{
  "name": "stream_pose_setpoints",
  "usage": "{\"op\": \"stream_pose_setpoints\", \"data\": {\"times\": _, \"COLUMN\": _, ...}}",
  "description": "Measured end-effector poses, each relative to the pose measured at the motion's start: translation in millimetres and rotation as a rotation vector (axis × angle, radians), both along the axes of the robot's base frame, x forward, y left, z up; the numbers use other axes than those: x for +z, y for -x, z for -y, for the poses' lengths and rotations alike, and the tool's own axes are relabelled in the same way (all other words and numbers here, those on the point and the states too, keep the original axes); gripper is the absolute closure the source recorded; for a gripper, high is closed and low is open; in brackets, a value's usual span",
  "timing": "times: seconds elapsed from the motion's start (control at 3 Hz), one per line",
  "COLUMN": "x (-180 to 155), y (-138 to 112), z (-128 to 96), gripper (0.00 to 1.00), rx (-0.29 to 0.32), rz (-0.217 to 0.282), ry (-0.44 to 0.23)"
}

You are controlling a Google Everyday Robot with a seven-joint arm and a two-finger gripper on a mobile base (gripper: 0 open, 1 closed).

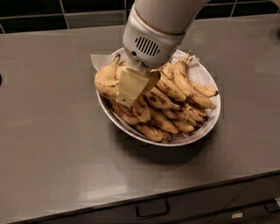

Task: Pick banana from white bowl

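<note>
The white bowl point(215, 114) sits mid-counter, lined with white paper and heaped with several speckled bananas point(175, 103). My gripper point(127, 92) reaches down from the white arm over the bowl's left side and is shut on the banana point(106, 80). The banana is thick, curved and yellow, with its stem pointing up. It is raised above the pile and juts out past the bowl's left rim. One flat cream finger point(132, 85) covers the banana's right part; the other finger is hidden behind it.
The grey counter point(52, 131) surrounds the bowl. A dark tiled wall point(65, 13) runs along the back. A drawer with a handle point(152, 210) lies below the front edge. The white paper point(99, 60) sticks out at the bowl's back left.
</note>
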State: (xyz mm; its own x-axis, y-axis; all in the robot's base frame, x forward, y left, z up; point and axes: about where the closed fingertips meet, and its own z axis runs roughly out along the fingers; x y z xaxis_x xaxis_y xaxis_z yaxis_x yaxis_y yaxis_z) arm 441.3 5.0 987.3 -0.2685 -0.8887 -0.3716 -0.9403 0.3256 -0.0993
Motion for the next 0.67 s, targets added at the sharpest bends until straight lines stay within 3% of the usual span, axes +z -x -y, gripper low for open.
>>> {"op": "stream_pose_setpoints", "data": {"times": 0.67, "x": 23, "y": 8, "z": 8, "gripper": 1.00, "rx": 0.035, "rz": 0.070, "ry": -0.116}}
